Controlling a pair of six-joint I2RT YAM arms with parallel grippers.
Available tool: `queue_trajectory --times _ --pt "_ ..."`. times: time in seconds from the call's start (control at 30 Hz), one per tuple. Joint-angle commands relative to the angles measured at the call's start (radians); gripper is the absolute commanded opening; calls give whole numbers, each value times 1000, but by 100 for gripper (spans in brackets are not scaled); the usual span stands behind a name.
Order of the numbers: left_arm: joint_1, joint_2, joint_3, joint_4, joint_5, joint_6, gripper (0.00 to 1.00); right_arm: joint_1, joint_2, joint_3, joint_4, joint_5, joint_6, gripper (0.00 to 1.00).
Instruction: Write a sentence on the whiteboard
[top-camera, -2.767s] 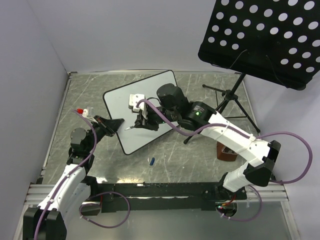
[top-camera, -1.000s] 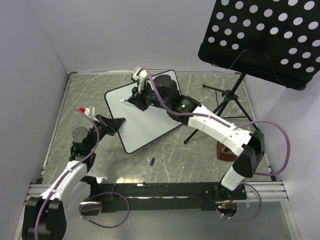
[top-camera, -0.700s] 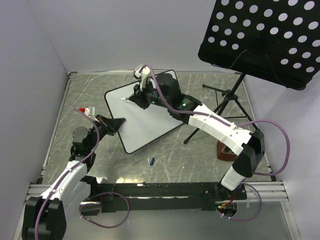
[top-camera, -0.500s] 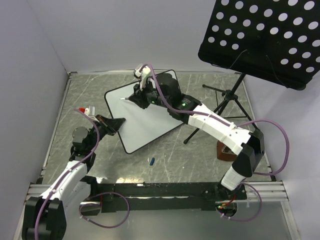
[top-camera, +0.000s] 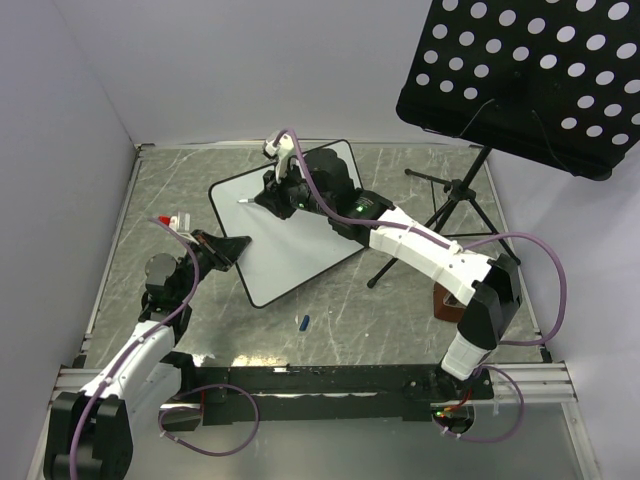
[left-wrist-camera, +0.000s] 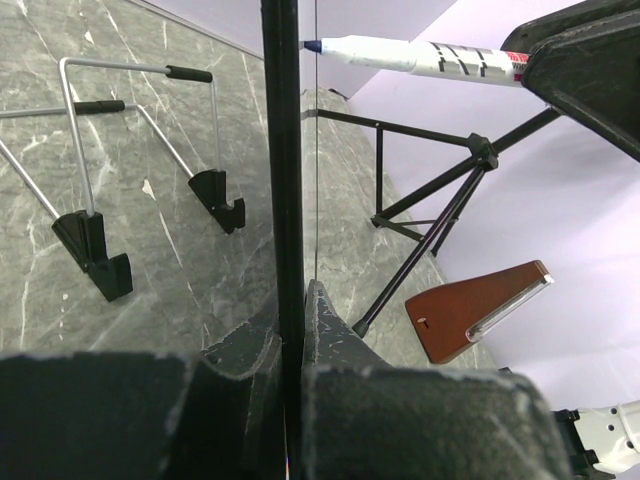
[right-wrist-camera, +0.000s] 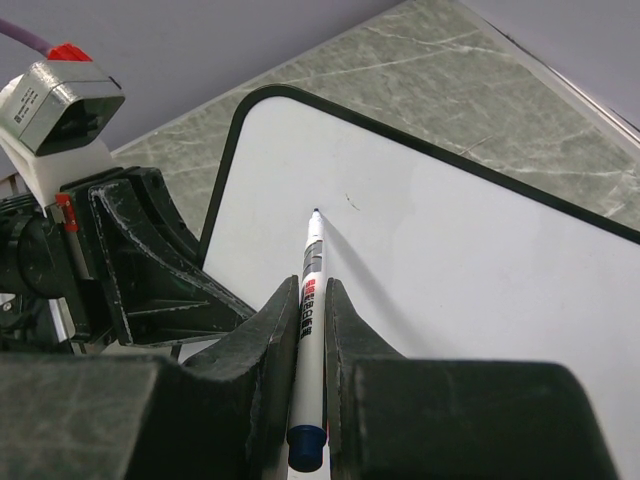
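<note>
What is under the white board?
A silver wire stand with black feet stands on the grey marble table under the flat white black-rimmed whiteboard. From above the board hides it. I cannot tell if they touch.

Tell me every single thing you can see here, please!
whiteboard: one, white with a black rim, mid-table, tilted, no words on it
marker: one, white with a blue end, tip at the board's far left corner
music stand: one, black with holes, far right, on a tripod
brown wedge: one, on the table's right side by the tripod
small blue piece: one, maybe a pen cap, on the table nearer than the board
wire stand: one, silver with black feet, under the board
table: one, grey marble
left gripper: one, black, shut on the whiteboard's left edge
right gripper: one, black, shut on the marker
</note>
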Motion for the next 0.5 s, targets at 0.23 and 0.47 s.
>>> queue_trajectory --times 0.23,0.47 --pt "-8 3 5 64 55 60 1 -6 0 13 46 -6 21 0" --pt "-8 5 10 63 63 63 1 -6 3 16 41 -6 23 0"
